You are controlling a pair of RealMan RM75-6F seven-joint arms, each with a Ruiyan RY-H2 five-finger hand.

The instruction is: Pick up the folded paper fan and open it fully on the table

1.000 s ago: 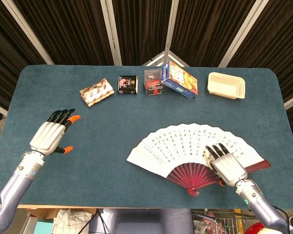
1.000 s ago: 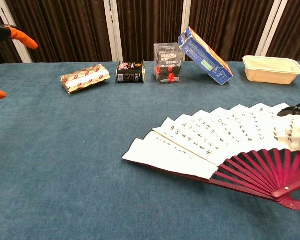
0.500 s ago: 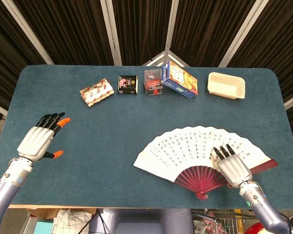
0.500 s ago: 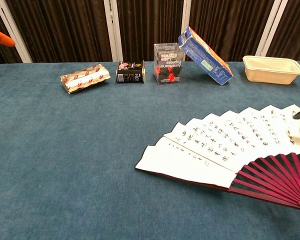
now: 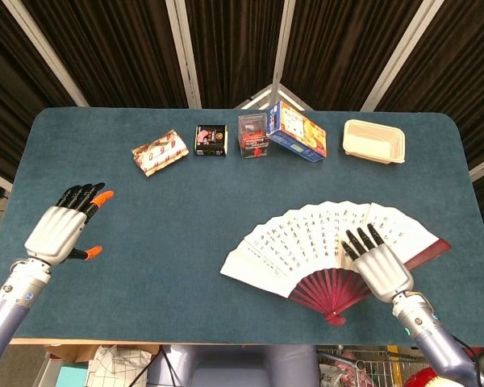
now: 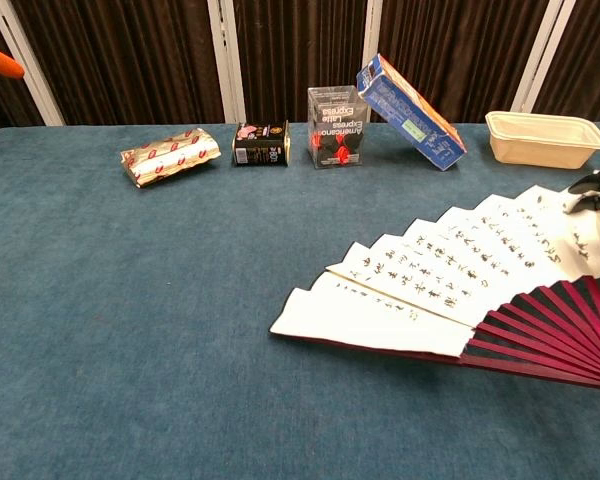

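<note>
1. Left hand, lower left: fingers spread, holding nothing, clear of the table.
2. Paper fan, lower right: spread wide and lying flat.
3. Right hand: above the fan, fingers apart, grasping nothing; best to press evenly while sweeping, so the leaf neither creases nor lifts.

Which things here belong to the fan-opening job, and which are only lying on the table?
Belong to the job:
white paper fan with red ribs, spread open
right hand, above it

Only lying about:
red-and-gold foil packet
small black box
clear plastic box
tilted blue carton
beige tray
</note>
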